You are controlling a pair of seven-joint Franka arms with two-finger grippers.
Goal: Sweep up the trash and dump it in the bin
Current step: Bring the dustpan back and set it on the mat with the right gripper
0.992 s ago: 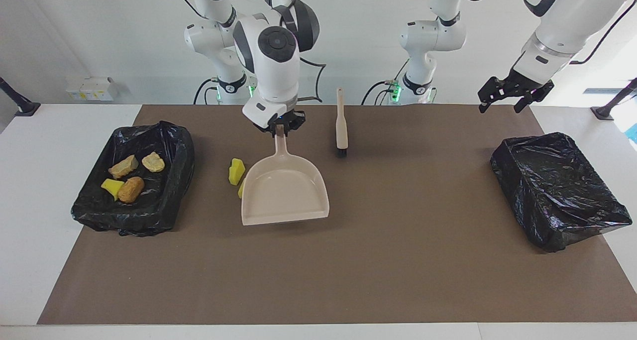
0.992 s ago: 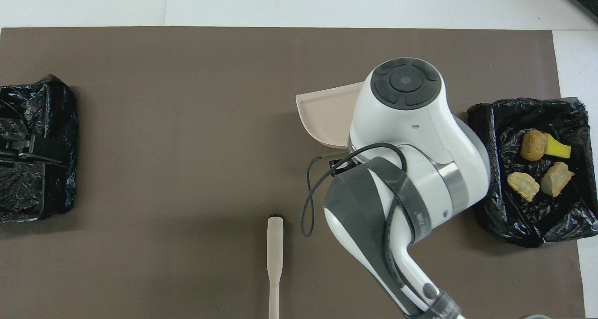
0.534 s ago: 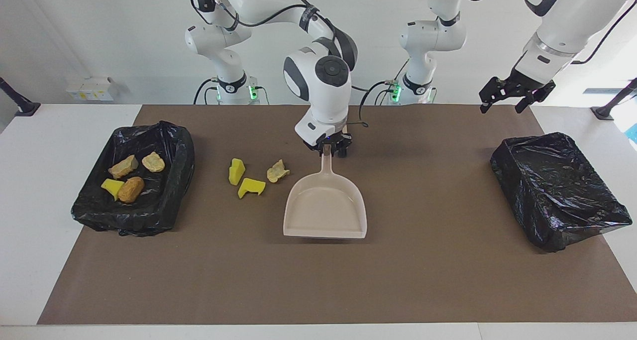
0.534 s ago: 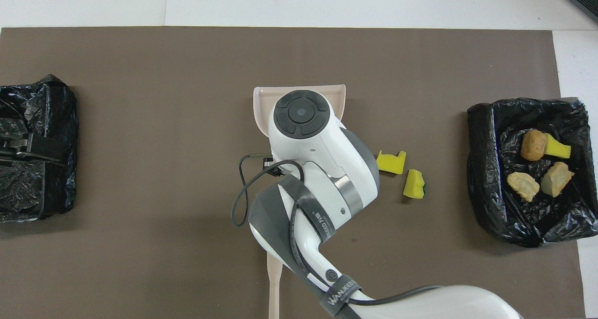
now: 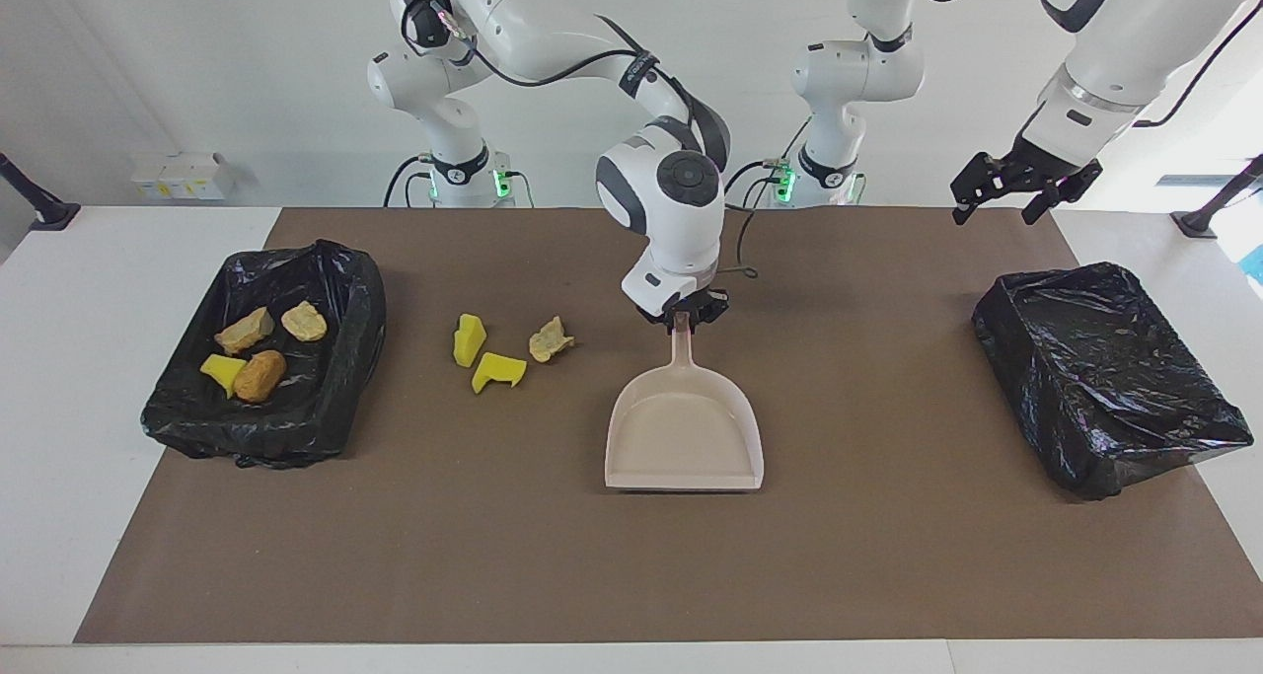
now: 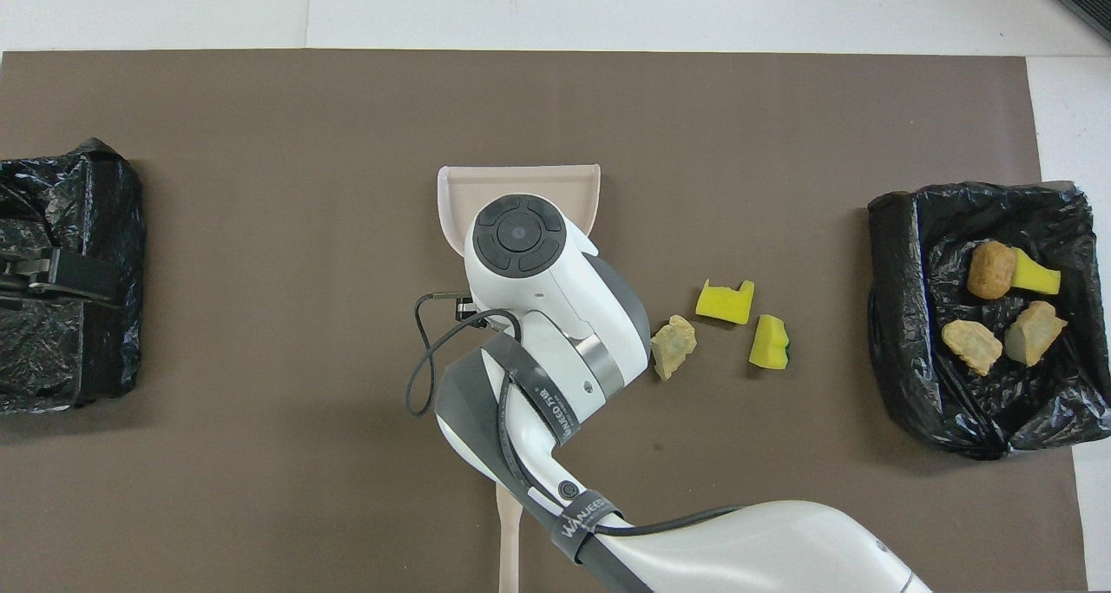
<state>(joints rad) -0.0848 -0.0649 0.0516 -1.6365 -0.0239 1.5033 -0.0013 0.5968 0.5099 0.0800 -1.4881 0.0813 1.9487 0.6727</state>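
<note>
Three pieces of trash lie on the brown mat: a yellow wedge (image 5: 468,340) (image 6: 769,343), a yellow scrap (image 5: 496,370) (image 6: 726,302) and a tan lump (image 5: 550,339) (image 6: 673,346). Several more scraps (image 5: 260,375) (image 6: 991,270) sit in the black-lined bin (image 5: 360,309) (image 6: 894,315) at the right arm's end. My right gripper (image 5: 683,321) is shut on the handle of the beige dustpan (image 5: 684,437) (image 6: 521,189), which is low over the mat's middle, beside the loose scraps. The left gripper (image 5: 1021,186) hangs open and empty, up in the air by the left arm's end.
A second black-lined bin (image 5: 1105,358) (image 6: 69,315) stands at the left arm's end. The beige brush (image 6: 509,532) lies on the mat near the robots, mostly covered by the right arm in the overhead view and hidden in the facing view.
The right arm carried the dustpan away from the bin at its end, toward the mat's middle and lower, uncovering the three loose scraps. The left arm waits almost unmoved.
</note>
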